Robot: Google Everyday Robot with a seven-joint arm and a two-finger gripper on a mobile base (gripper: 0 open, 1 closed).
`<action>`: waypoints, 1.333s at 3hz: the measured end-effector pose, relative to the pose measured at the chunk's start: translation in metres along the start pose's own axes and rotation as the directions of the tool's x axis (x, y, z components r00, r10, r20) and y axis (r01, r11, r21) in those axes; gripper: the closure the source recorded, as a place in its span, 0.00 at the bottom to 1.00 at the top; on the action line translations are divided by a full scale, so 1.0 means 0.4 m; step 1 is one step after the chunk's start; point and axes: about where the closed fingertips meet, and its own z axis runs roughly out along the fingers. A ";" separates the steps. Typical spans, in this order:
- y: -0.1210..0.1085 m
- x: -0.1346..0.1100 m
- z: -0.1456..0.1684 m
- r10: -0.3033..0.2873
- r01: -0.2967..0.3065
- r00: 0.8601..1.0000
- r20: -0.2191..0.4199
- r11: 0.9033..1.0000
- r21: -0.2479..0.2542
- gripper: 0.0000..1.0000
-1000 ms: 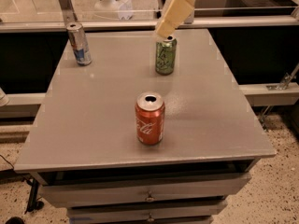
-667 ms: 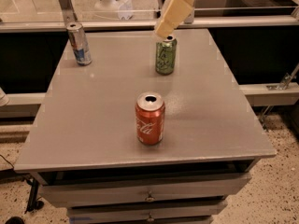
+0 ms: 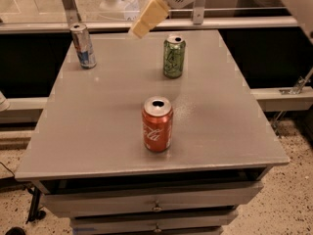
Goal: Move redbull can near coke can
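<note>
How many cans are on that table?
3: redbull can far left, green can far centre, coke can near the front. None seem hidden. The gripper hovers above, between the far two.

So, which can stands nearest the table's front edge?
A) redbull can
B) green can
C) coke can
C: the coke can stands toward the front of the table, the redbull can and green can stand at the back, and the gripper hangs above the back, between those two.
</note>
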 end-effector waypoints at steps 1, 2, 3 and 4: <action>-0.054 -0.050 0.145 0.062 -0.065 0.995 0.082 0.997 0.034 0.00; -0.066 -0.094 0.270 0.096 -0.099 0.986 0.139 0.995 0.015 0.00; -0.008 -0.145 0.416 0.122 -0.109 0.974 0.193 0.991 -0.076 0.00; 0.039 -0.171 0.478 0.129 -0.103 0.968 0.216 0.986 -0.130 0.00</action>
